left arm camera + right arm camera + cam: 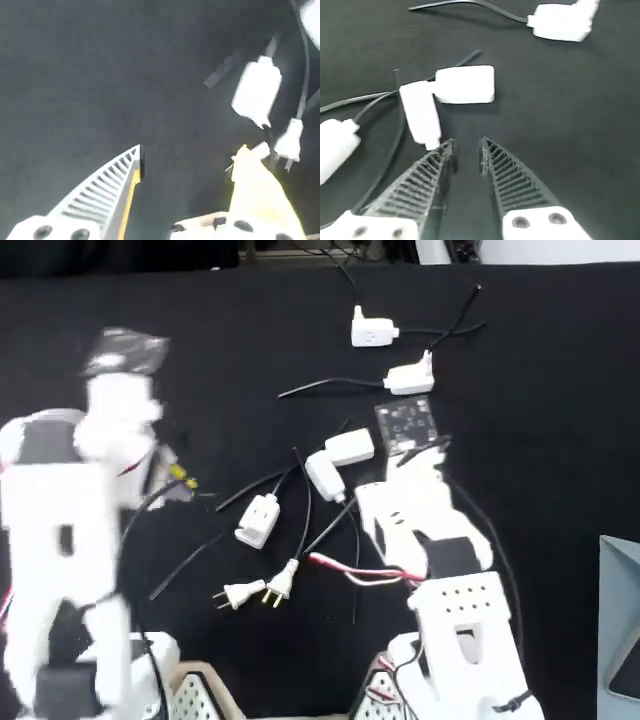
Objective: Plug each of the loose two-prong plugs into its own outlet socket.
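The left gripper [190,150] hangs over the black table [560,390] at the left, its jaws spread wide with nothing between them. Right of it lies a socket [258,520] on a black cord. Nearer the arms' bases two loose ones lie just beside each other, prongs showing: the left plug [238,594] and the right plug [280,585]. Toward the middle two white pieces touch end to side, the long block [420,114] and the wide block [465,84]. The right gripper [466,145] hangs well above the table near the long block, jaws a little apart and pinching nothing. Farther back lie the far socket [373,330] and a corded block [410,377], both well apart from either gripper.
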You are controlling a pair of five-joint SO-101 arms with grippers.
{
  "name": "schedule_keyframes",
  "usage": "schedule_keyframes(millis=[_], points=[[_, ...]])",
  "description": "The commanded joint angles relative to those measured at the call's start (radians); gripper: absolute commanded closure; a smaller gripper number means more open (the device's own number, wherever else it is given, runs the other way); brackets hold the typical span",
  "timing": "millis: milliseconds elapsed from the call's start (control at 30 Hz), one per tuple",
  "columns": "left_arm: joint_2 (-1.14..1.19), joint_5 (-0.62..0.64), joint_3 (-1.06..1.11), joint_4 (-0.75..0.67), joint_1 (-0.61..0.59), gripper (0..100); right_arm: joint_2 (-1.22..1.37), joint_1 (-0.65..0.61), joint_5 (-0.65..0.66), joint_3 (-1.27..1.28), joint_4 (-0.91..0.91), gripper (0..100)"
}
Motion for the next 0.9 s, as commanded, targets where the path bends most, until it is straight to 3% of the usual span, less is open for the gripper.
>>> schedule_keyframes(millis=[0, 300, 600, 867], points=[[0.213, 0.043, -0.162, -0.008, 0.140, 70, -0.015, 0.074, 0.000, -0.021, -0.020, 92.4], [0.542, 0.046, -0.298, -0.064, 0.325, 70, -0.016, 0.196, 0.091, -0.050, 0.015, 92.4], [0.822, 0.046, -0.300, -0.224, 0.374, 71, -0.016, 0.249, 0.092, -0.091, 0.069, 92.4], [0.931, 0.057, -0.298, -0.239, 0.384, 72, -0.016, 0.249, 0.092, -0.091, 0.072, 92.4]])
